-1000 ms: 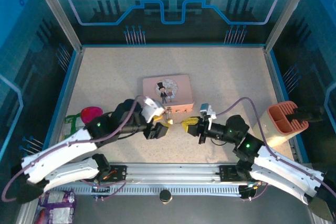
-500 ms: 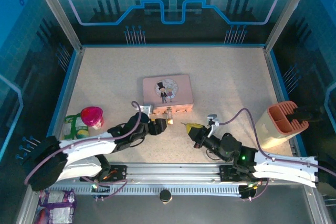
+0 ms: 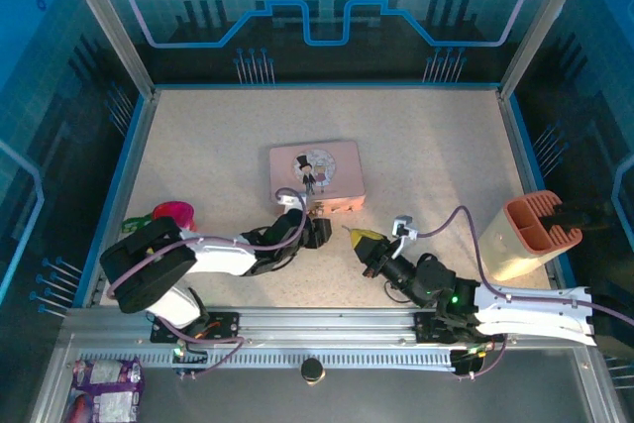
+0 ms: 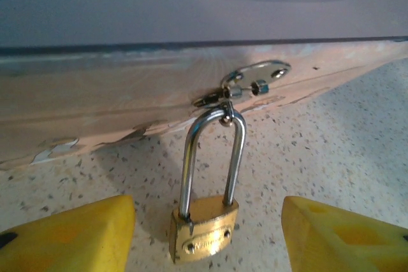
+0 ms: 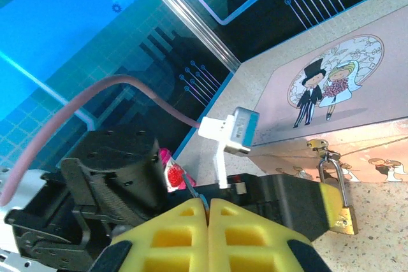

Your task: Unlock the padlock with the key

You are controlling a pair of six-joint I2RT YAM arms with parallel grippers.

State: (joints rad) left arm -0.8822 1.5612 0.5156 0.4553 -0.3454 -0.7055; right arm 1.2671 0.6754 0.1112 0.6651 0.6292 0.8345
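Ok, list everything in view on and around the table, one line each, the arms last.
padlock: one, brass body and silver shackle, hooked through the tin's hasp
tin: one, pink with a cartoon couple, mid-table
slotted holder: one, orange and cream, right edge of the table
tub: one, pink, left edge
packet: one, green, left edge, beside the tub
packet: one, purple, near-left corner, off the table
table: one, speckled beige
left gripper: one, yellow pads, open either side of the padlock, not touching it
right gripper: one, yellow pads, shut, right of the padlock
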